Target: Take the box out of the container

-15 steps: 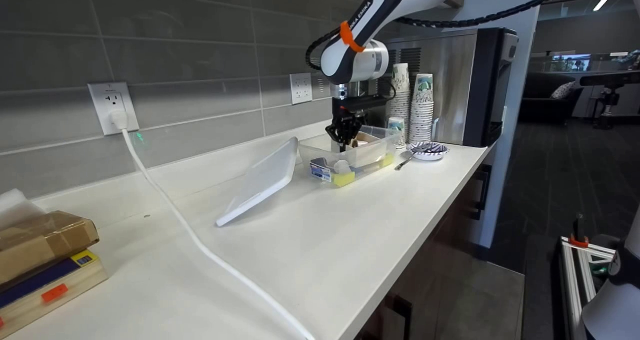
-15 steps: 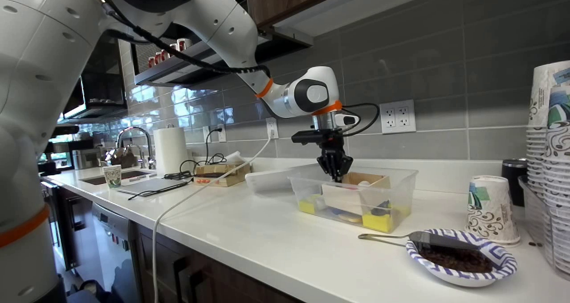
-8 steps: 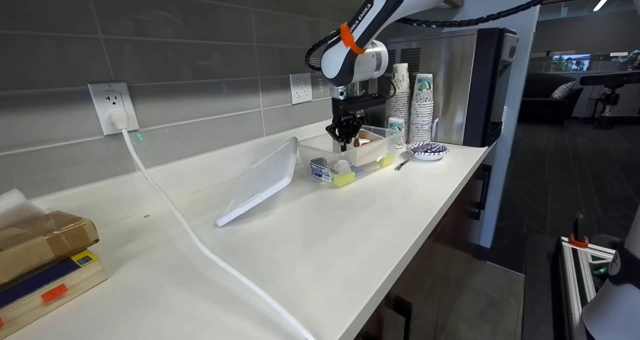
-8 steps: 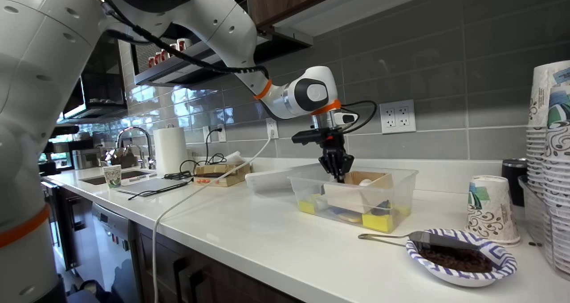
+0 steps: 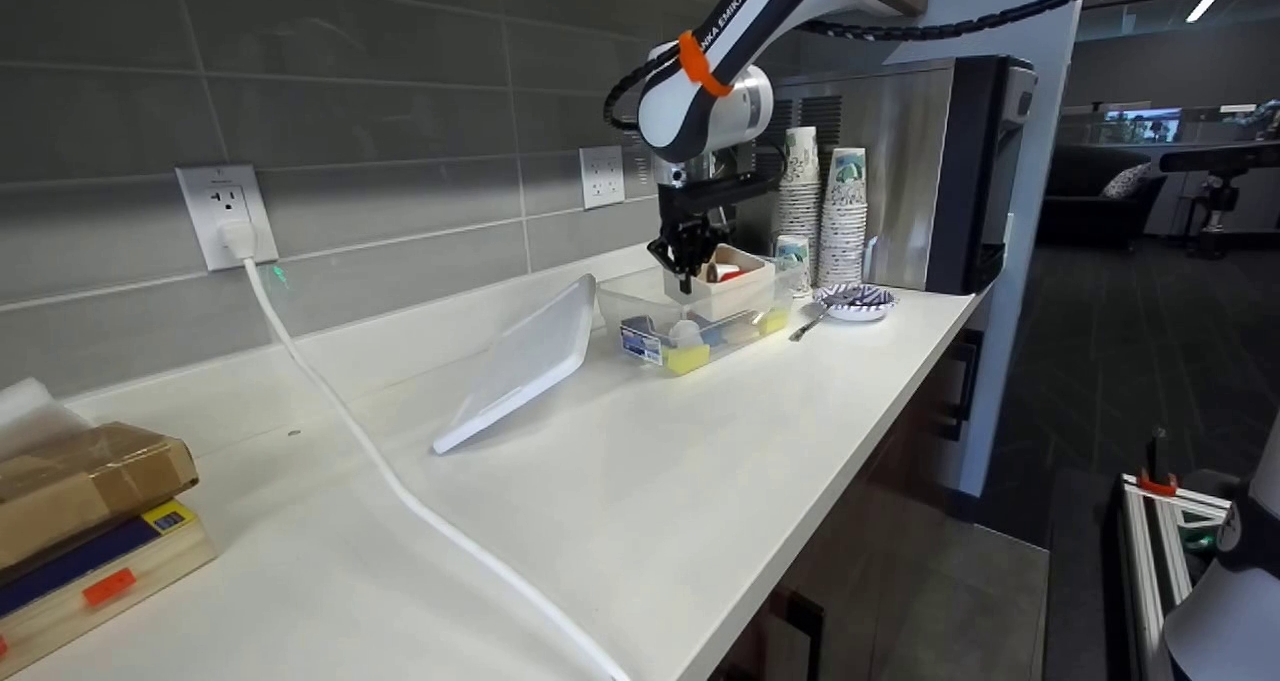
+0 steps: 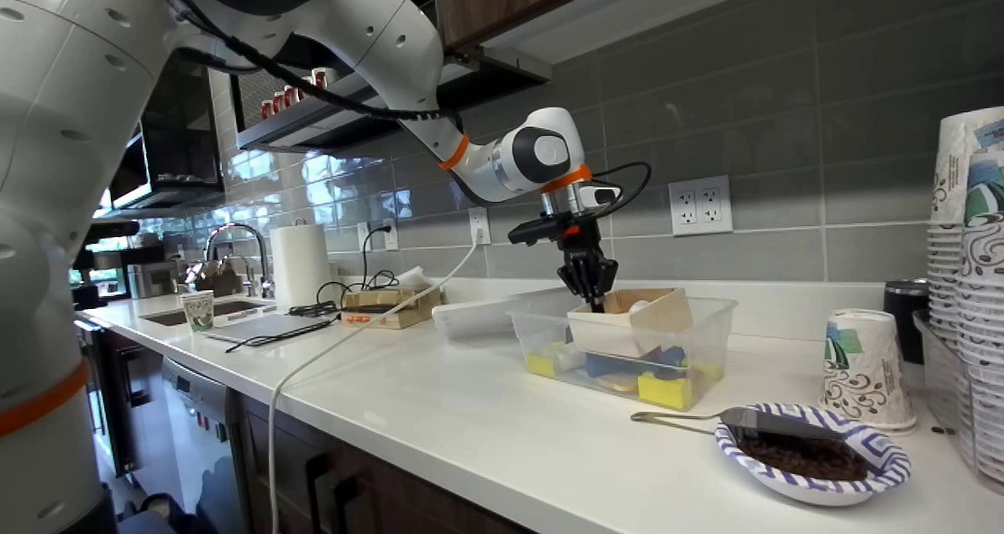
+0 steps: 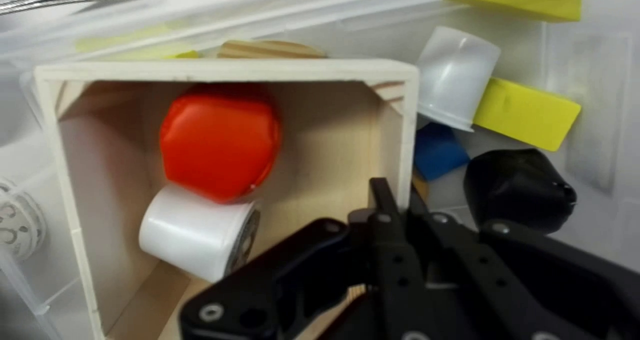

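Observation:
The box is a pale, open-topped wooden box (image 7: 225, 70) with a red item (image 7: 220, 145) and a white cup (image 7: 195, 232) inside. It shows in both exterior views (image 5: 745, 286) (image 6: 608, 332), raised and slightly tilted, its upper part above the rim of the clear container (image 5: 625, 311) (image 6: 714, 334). Its lower part is still within the container walls. My gripper (image 7: 400, 195) is shut on one side wall of the box, one finger inside and one outside. It shows in both exterior views (image 5: 685, 281) (image 6: 598, 308). The outer fingertip is partly hidden.
The clear lid (image 5: 525, 361) leans by the container. Yellow blocks (image 7: 527, 113), a blue block (image 7: 437, 150) and a black item (image 7: 520, 190) lie in the container. A patterned bowl (image 6: 816, 487) with a utensil and stacked cups (image 5: 845, 216) stand nearby. A white cable (image 5: 430, 516) crosses the counter.
My gripper has risen with the box in it. The box now sits higher in the container and its rim stands above the container's rim.

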`<state>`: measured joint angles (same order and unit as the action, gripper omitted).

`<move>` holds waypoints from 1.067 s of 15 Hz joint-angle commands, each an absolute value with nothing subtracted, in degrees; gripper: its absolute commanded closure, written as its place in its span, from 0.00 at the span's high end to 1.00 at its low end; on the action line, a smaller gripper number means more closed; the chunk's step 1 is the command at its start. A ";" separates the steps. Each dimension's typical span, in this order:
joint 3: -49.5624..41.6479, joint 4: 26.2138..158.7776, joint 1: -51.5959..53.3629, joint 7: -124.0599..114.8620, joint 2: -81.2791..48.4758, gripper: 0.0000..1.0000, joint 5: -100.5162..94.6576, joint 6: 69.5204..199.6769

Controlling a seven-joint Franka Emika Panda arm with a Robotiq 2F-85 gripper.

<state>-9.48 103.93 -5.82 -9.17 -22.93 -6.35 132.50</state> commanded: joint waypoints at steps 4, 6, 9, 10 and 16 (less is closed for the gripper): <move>-9.62 104.54 -5.65 -8.30 -17.24 0.02 -7.61 122.81; -9.45 103.88 -5.80 -7.42 -16.33 0.02 -7.65 118.87; -9.31 103.69 -5.93 -6.66 -14.95 0.02 -7.78 114.66; -9.30 103.96 -5.94 -6.65 -14.52 0.02 -7.93 114.07; -9.29 106.05 -6.24 -6.70 -13.31 0.02 -8.29 112.03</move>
<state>-9.50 103.95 -5.93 -6.98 -15.57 -7.09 113.24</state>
